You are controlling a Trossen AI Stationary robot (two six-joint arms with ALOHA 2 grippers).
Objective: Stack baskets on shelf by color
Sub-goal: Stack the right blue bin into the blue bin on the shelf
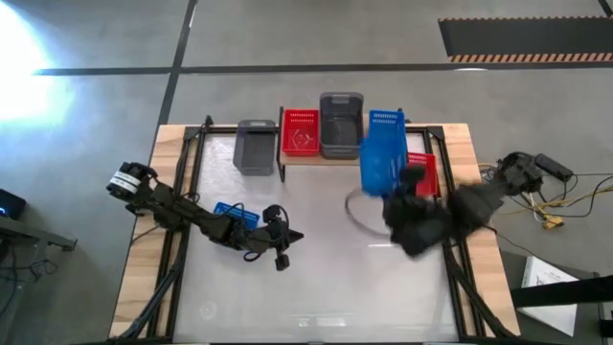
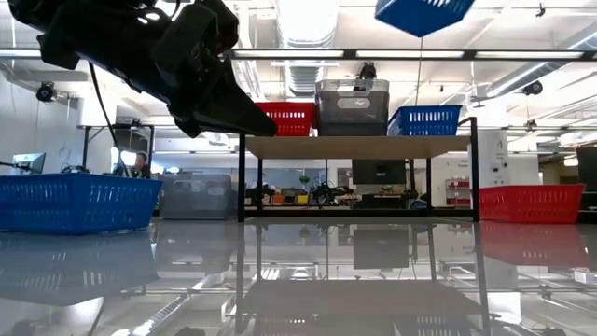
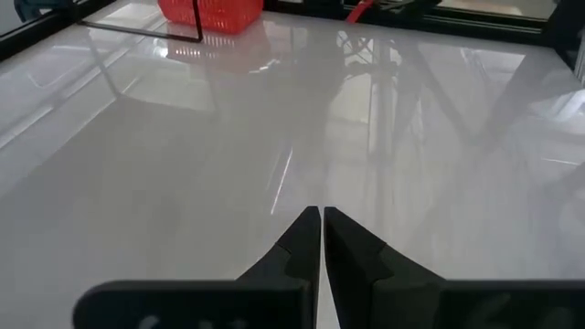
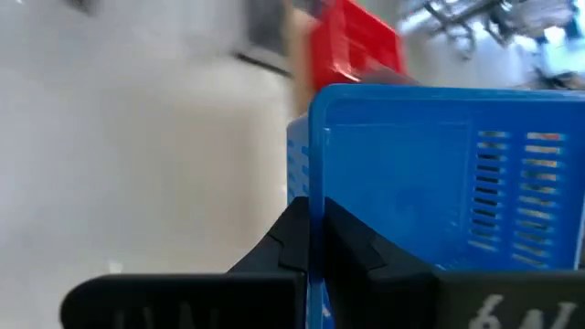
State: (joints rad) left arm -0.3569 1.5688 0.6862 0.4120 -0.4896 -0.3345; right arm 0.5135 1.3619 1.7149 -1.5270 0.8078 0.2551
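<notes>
Blue plastic: a blue basket [image 1: 382,161] hangs in the air just off the shelf's [image 1: 299,156] right end, its rim pinched in the right gripper [image 4: 315,239], whose fingers are clamped tight on the wall. It sits tilted, above shelf height in the low view. On the shelf stand a red basket [image 1: 300,132], a grey stack [image 1: 341,123] in the middle and a second blue basket [image 1: 387,120] at the right end; the carried one looks bound for that. Off the shelf, a grey basket [image 1: 256,146] sits just past its left end, a red one [image 1: 421,172] near its right end, partly behind the carried basket, and another blue one [image 1: 235,213] farther forward on the surface [image 1: 326,278], under the left arm. The left gripper [image 3: 322,239] waits there, clenched on nothing. I judge the job roughly half done: one basket in transit, three left on the surface.
</notes>
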